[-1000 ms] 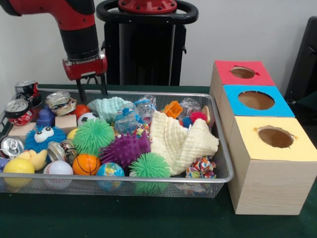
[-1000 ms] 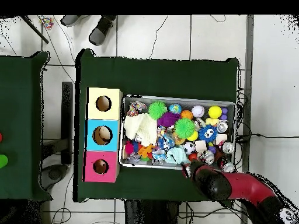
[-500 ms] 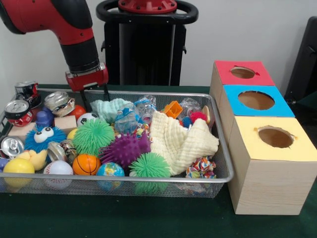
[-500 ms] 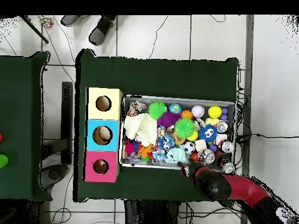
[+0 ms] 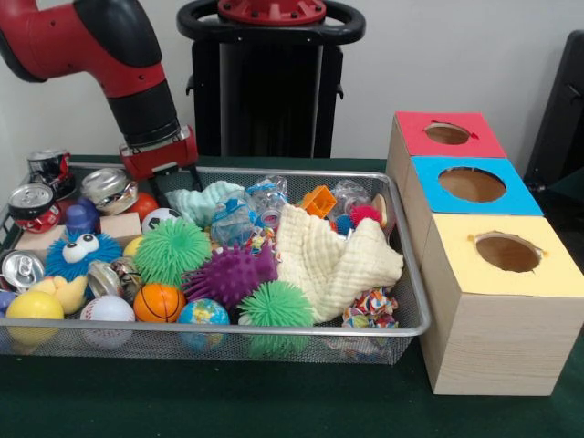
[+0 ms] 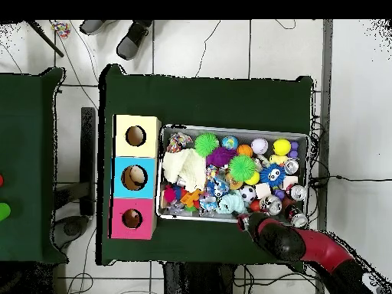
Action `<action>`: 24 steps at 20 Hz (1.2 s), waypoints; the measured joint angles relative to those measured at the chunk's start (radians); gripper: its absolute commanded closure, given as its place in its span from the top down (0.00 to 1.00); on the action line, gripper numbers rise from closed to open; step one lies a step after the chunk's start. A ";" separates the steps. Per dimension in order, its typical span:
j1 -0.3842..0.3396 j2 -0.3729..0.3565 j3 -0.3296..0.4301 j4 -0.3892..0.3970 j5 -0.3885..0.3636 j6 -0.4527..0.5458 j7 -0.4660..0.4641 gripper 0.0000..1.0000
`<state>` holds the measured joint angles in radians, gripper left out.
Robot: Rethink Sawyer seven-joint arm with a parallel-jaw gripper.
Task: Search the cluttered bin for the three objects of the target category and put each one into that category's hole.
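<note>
A wire bin (image 5: 228, 329) holds mixed clutter: spiky balls in green (image 5: 172, 249) and purple (image 5: 228, 274), a small basketball (image 5: 158, 301), a baseball (image 5: 107, 310), a soccer ball (image 5: 161, 217), drink cans (image 5: 32, 203), a teal cloth (image 5: 205, 199) and a cream cloth (image 5: 333, 255). My gripper (image 5: 175, 187) hangs at the bin's back rim, between a crushed can (image 5: 109, 187) and the teal cloth. Its fingers are apart with nothing between them. In the overhead view the gripper (image 6: 246, 222) is at the bin's (image 6: 233, 129) lower edge.
Three wooden boxes with round holes stand beside the bin: red-topped (image 5: 447, 134), blue-topped (image 5: 472, 185) and yellow-topped (image 5: 507, 253). The black pedestal (image 5: 269, 82) rises behind the bin. A person's shoes (image 6: 132, 37) show at the overhead view's top.
The gripper has come down and tilted, moving slightly toward the teal cloth until its tips sit inside the bin. Nothing in the bin has moved.
</note>
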<state>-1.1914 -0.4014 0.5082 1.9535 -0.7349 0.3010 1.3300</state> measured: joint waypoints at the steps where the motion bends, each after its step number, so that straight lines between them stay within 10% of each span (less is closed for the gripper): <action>1: -0.006 0.003 0.005 -0.001 0.000 0.007 0.000 1.00; 24: -0.074 0.035 0.100 -0.081 -0.010 0.239 0.000 1.00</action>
<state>-1.2652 -0.3660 0.6077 1.8724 -0.7451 0.5400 1.3296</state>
